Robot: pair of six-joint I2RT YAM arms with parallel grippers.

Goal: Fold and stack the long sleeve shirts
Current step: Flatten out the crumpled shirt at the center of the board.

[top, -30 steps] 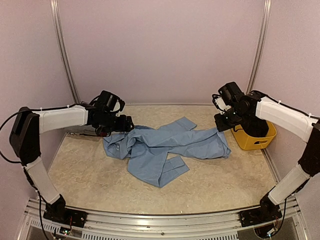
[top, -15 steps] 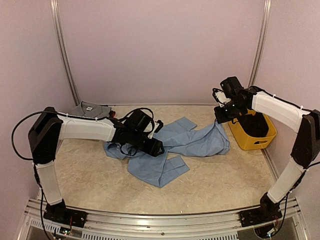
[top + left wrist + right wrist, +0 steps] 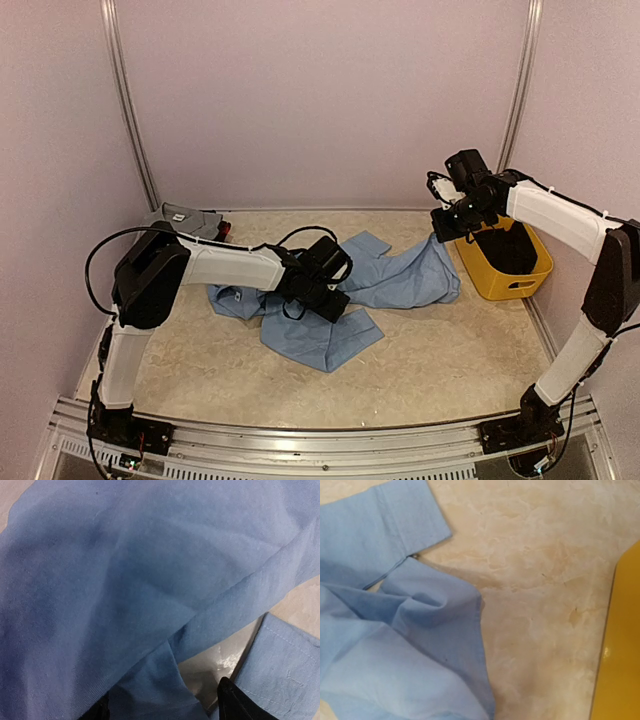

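The light blue long sleeve shirt (image 3: pixel 400 275) lies crumpled across the middle of the table. My left gripper (image 3: pixel 337 303) is low over its centre, open, with its dark fingertips (image 3: pixel 232 702) straddling a fold of blue cloth (image 3: pixel 125 580) and a small patch of bare table. My right gripper (image 3: pixel 443 232) is shut on the shirt's right edge and holds it a little off the table; its fingers are out of the right wrist view, where the cloth (image 3: pixel 395 645) runs down under the frame. A folded grey shirt (image 3: pixel 185 218) with a white label lies at the back left, with a sliver of red cloth (image 3: pixel 224 229) beside it.
A yellow plastic basket (image 3: pixel 505 270) stands at the right, just behind and beside my right gripper, and its wall (image 3: pixel 620 655) fills the right edge of the right wrist view. Pale walls close in the back and sides.
My left arm has swung from the back left to the shirt's centre, its jaws a little narrower. The right gripper stayed raised, and the shirt's right side is drawn up toward it.
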